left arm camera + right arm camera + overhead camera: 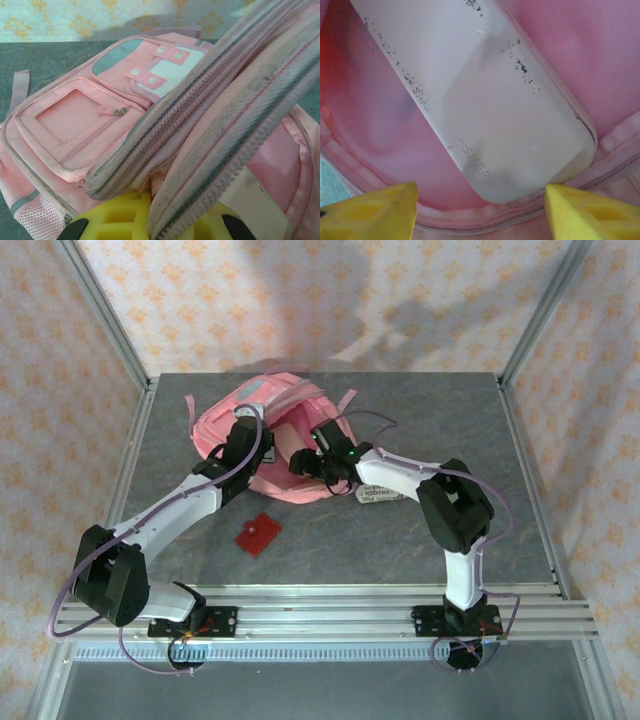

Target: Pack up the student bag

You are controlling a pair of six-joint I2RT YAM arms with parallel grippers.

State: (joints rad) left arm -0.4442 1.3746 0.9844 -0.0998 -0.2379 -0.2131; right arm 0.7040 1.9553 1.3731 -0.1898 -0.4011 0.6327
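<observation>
The student bag [213, 427], a large pink backpack with grey zip trims, lies at the back middle of the table with its main compartment gaping. My left gripper [155, 222] is shut on the bag's zipped opening edge [235, 85] and holds it lifted; from above, that left gripper [248, 420] is on the bag's left side. My right gripper [480, 212] is open inside the bag's pink lining [605, 55]. A white flat case [485, 100] lies just ahead of its yellow fingertips [380, 210], slanting into the compartment. The right gripper [300, 458] reaches in from the right.
A small red flat piece [258, 533] lies on the grey table in front of the bag. A white labelled packet [378, 497] lies under the right forearm. Pink straps [345, 400] trail behind the bag. Metal frame posts stand at the table corners.
</observation>
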